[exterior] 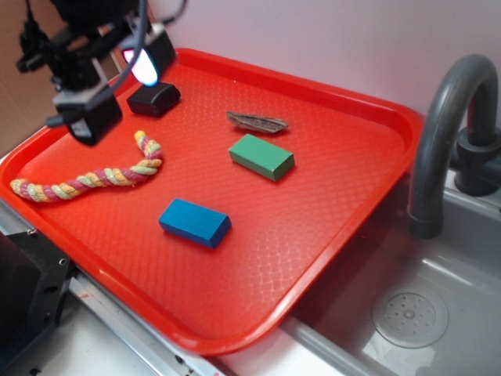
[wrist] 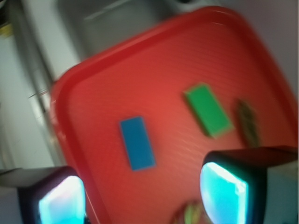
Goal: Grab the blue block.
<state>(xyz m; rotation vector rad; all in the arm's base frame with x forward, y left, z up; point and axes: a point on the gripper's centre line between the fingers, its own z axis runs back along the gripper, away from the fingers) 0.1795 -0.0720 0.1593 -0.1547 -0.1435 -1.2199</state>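
Nothing is grabbed yet: the black gripper [exterior: 117,82] hangs with its jaws spread and empty over the red plastic tray's [exterior: 368,113] far-left corner, well apart from the small bright blue rectangular block [exterior: 195,222] lying mid-tray.

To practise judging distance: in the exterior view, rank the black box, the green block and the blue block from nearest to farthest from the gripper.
From the gripper, raised over the tray's far left corner:
1. Black box, right beside it.
2. Green block, mid-tray, to the right.
3. Blue block, toward the tray's near edge; its gap from the green block's distance is small.
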